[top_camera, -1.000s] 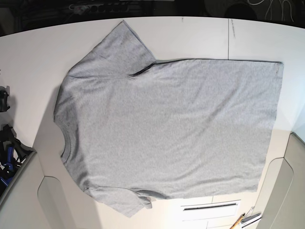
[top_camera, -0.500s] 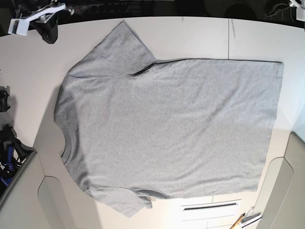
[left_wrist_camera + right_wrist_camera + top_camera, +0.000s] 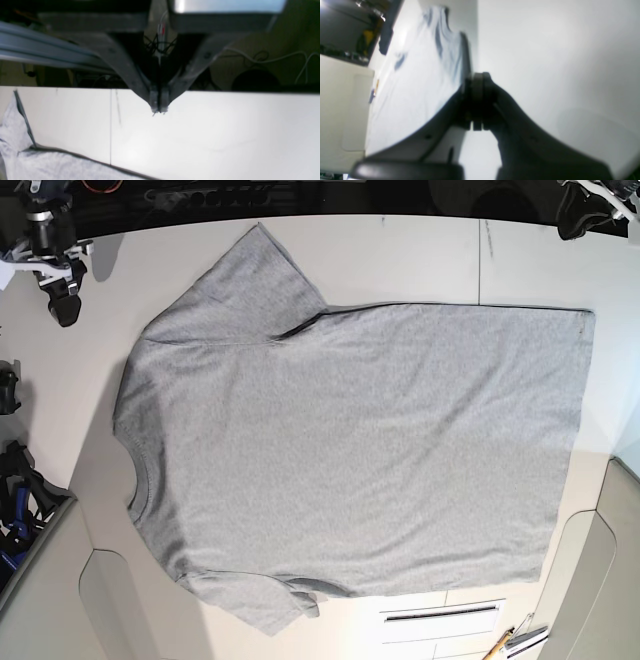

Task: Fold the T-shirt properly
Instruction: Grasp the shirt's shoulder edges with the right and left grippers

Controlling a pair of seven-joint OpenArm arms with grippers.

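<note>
T-shirt (image 3: 350,450) lies flat, plain side up, spread ready for a first fold. Both the left gripper (image 3: 159,110) and the right gripper (image 3: 477,100) hover over bare table (image 3: 420,260) at the far corners, jaws pressed together, empty.

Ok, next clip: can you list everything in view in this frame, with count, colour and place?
T-shirt: one, heather grey, spread flat across the middle of the table, collar toward the base view's left, hem toward its right.
Table: one, white, under the T-shirt, with a dark seam line near the far edge.
Tool: one, tan and metal, at the near edge, too small to identify.
Dark gear: one cluster, black and blue, at the base view's left edge, unclear what it is.
Left claw: one, grey, shut on nothing, above bare table near the far edge.
Right claw: one, dark, shut on nothing, beside the T-shirt's edge.
</note>
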